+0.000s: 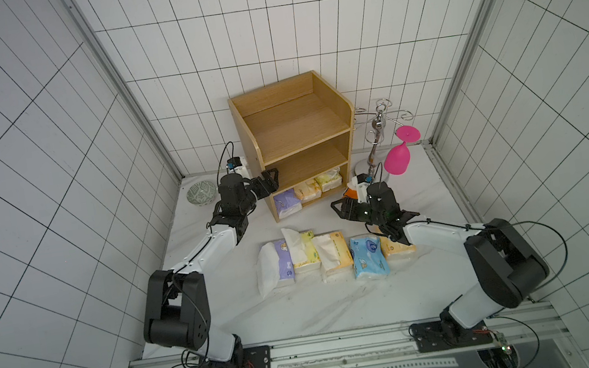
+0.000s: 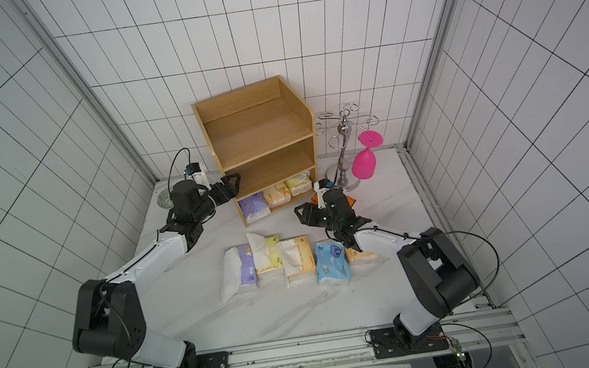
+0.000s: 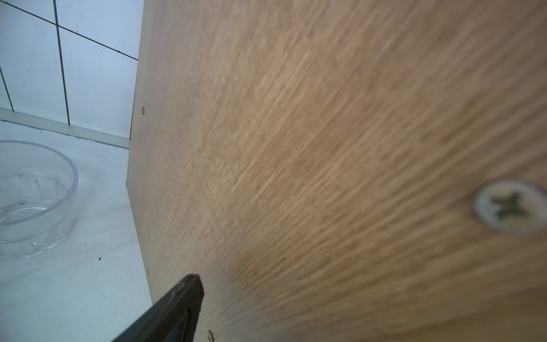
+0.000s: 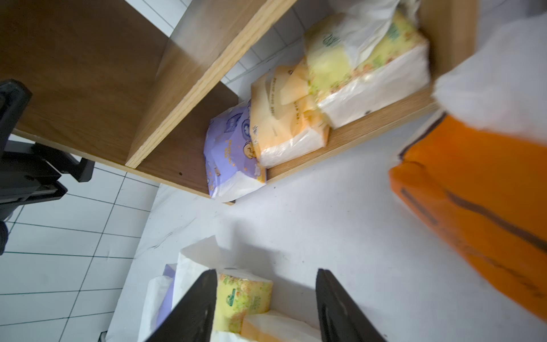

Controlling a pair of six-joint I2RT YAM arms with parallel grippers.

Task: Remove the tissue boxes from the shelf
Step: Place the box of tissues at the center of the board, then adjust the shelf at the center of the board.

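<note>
wooden shelf (image 1: 292, 122) holds three tissue boxes (image 1: 307, 191); right gripper (image 4: 266, 272) parted, empty; left gripper (image 1: 271, 180) spread; protruding tissue (image 4: 370, 29) may snag on withdrawal.

Both top views: high over the front rail, tilted down toward the back wall. Whole table in frame, near-identical, shelf (image 1: 292, 126) central.
Left wrist: hard up against the shelf's outer side panel, blurred; clear dish (image 3: 35, 198) at the edge.
Right wrist: low over the table (image 4: 325, 213), facing the shelf's bottom tier; packs (image 4: 284, 124) shared with the top views.
</note>
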